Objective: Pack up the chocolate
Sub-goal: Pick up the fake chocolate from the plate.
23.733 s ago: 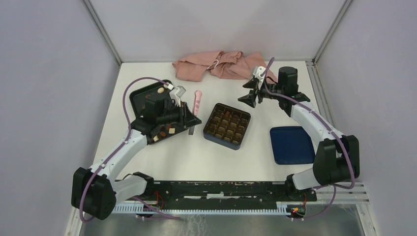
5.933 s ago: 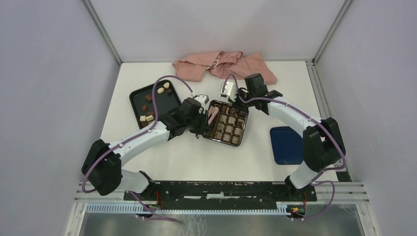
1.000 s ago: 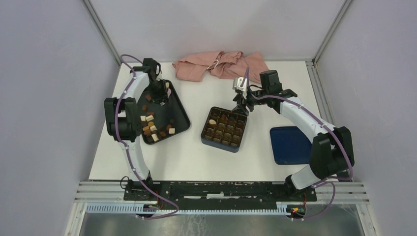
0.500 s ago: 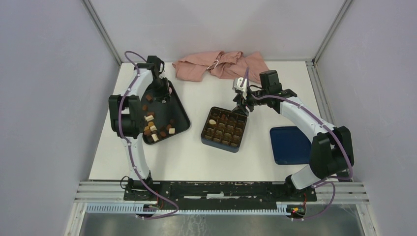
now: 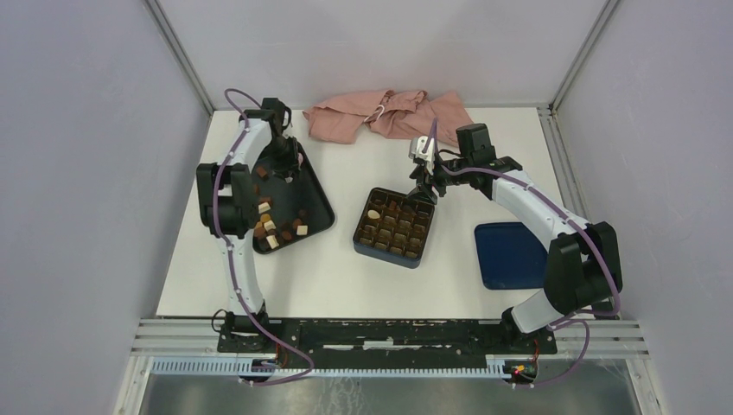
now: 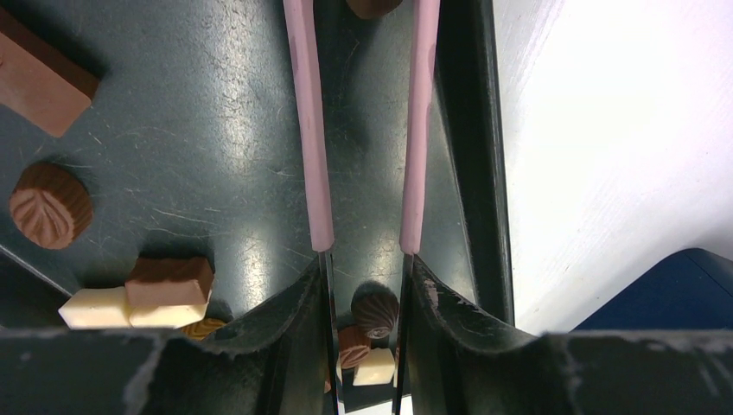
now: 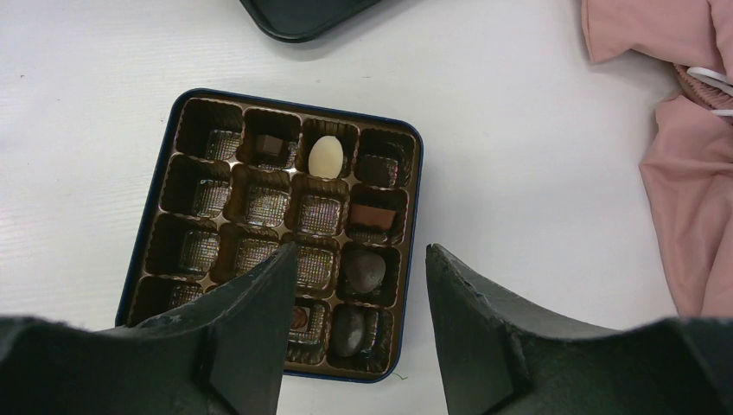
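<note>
At the left, a black tray [image 5: 313, 201] strewn with chocolate [image 6: 50, 205] in dark brown, light brown and cream-white, mostly toward its near end. Above the tray's far end, the left gripper [image 6: 366, 264], closed partway on a pair of pink tongs [image 6: 309, 130], one finger pressed against the outside of each arm, the two arms parted and reaching out over the tray floor. Between the tong tips, at the very top edge of the wrist view, a round dark piece, cut off — whether touched by either arm, cannot tell. Left of the tongs and clear of them, a light brown block, a round ribbed piece, and a brown square stacked on a cream one. Toward the middle of the table, the dark blue box [image 7: 158, 186] with its brown gridded insert, several cells filled, among them a cream oval, brown squares and dark rounded pieces. Over the box's far right corner, the right gripper [image 7: 360, 251], spread wide, nothing between its fingers, hovering apart from the packed pieces. Further right, a blue lid [image 5: 512, 255] flat on the table. At the back, a crumpled pink cloth [image 5: 389, 117].
</note>
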Controlling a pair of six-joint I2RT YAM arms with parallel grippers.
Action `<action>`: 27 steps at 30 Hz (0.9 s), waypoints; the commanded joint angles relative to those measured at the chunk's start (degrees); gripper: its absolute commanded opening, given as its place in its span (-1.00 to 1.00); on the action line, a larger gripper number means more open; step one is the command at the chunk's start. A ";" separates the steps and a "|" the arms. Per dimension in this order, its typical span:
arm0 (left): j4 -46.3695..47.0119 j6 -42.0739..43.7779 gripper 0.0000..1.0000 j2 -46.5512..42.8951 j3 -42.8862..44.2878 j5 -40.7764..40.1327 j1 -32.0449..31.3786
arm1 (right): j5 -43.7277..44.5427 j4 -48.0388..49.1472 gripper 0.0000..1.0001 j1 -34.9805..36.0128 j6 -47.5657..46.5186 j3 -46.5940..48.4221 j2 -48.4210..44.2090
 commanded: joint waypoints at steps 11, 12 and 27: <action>-1.33 2.14 -0.42 1.63 4.51 0.14 -0.23 | -0.42 0.57 0.24 -0.01 -1.10 -0.25 0.00; -1.45 2.16 -0.47 1.50 4.51 0.27 -0.24 | -0.42 0.58 0.24 0.00 -1.10 -0.24 -0.01; 4.15 1.81 -0.85 -11.25 -7.75 0.69 -0.25 | -0.41 0.57 0.24 -0.02 -1.45 -0.50 0.27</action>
